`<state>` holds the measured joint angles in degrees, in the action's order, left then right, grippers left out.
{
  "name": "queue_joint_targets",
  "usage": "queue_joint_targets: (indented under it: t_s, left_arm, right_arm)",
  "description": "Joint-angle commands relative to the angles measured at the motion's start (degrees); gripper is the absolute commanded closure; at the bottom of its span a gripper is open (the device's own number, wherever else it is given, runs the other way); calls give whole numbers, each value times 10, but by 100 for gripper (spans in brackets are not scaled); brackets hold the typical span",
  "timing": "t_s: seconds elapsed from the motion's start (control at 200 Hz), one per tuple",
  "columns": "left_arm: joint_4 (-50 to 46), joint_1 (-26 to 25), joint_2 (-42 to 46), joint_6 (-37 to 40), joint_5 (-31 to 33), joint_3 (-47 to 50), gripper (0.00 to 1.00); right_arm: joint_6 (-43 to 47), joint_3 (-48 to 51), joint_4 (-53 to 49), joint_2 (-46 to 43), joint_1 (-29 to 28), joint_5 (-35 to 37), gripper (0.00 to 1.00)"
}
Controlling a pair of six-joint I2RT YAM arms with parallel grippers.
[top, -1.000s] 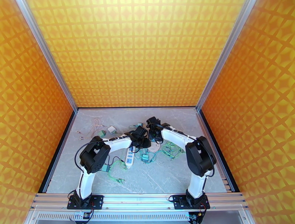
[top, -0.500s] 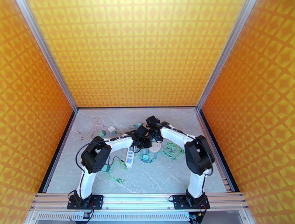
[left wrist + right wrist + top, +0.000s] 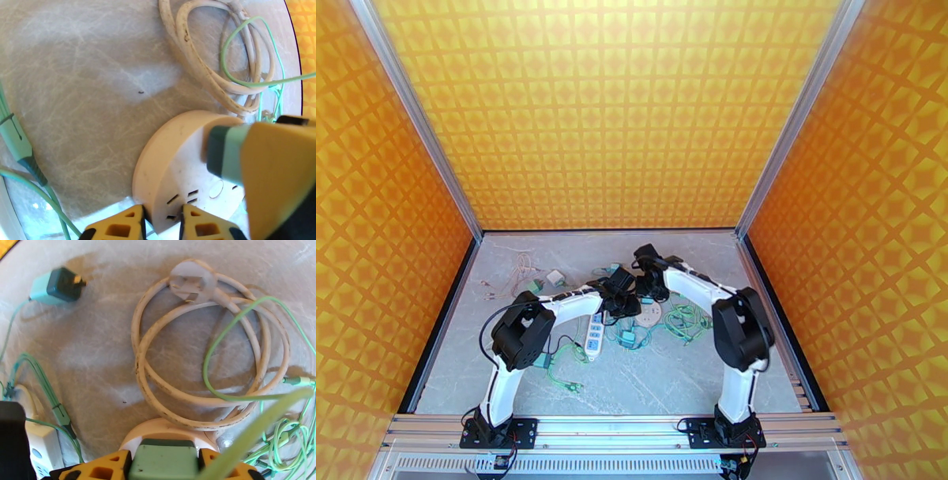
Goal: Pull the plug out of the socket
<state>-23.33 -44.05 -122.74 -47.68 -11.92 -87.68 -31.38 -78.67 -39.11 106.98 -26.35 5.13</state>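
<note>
Grey marbled table [image 3: 679, 379], boxed by orange patterned walls; loose green cables and a white power strip [image 3: 592, 335] scattered at its middle.

Item: round socket [image 3: 173, 158], a beige disc lying flat on the table near the centre, slots facing up. A coil of white cable [image 3: 213, 358] lies just beyond it.

Item: plug [image 3: 164, 465], green, standing on the socket's top face. Its long axis rises away from that face, so roughly straight up off the table. It looks seated, though the pins cannot be seen.

Item: right gripper [image 3: 164, 455], one yellow finger pressed against each flank of the plug, pinching its body. This arm has the plug, and the pull belongs to it.

Item: left gripper [image 3: 162, 227], drawn narrow over the near rim of the socket, one finger outside the wall and one on the face. It appears to pinch the rim. From here the plug [image 3: 225, 154] lies up and to the right, across the disc.

Judgement: the pull should run along the plug's axis, up and away from the face, while the left grip keeps the disc down. A sideways drag would likely tip the socket.
</note>
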Motion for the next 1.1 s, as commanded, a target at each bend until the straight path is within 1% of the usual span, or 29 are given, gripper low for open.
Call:
queue_joint_targets:
  t_s: [0.0,0.11,0.215,0.435,0.57,0.63,0.685,0.755,0.88,0.97,1.09]
  left_arm:
    - [-64,-3,-85,-8,19,10,79]
    - [-67,-3,-87,-8,20,5,79]
    - [-74,-4,-90,-1,20,0,79]
    - [-96,-9,-97,18,26,-17,79]
    - [-101,-15,-104,22,29,-20,80]
    - [-104,-16,-105,23,29,-21,80]
    - [-105,-16,-105,21,30,-23,80]
    - [-106,-16,-106,19,30,-26,80]
    - [-119,-14,-115,13,29,-42,80]
    - [-126,-9,-121,3,29,-49,82]
    - [-127,-5,-124,2,29,-52,83]
  right_arm:
    - [-42,53,27,-51,-58,-88,77]
    - [-62,92,49,-72,-66,-98,77]
    - [-51,80,34,-65,-64,-88,77]
    - [-6,-14,-2,-12,-22,-113,78]
    - [26,-91,-47,43,12,-137,77]
    - [40,-127,-72,66,18,-141,78]
    - [45,-140,-82,75,19,-137,78]
    - [35,-129,-72,68,18,-137,78]
    - [12,-75,-44,28,14,-134,78]
    - [-3,-30,-26,-9,-2,-124,78]
    - [-29,28,-1,-54,-33,-111,78]
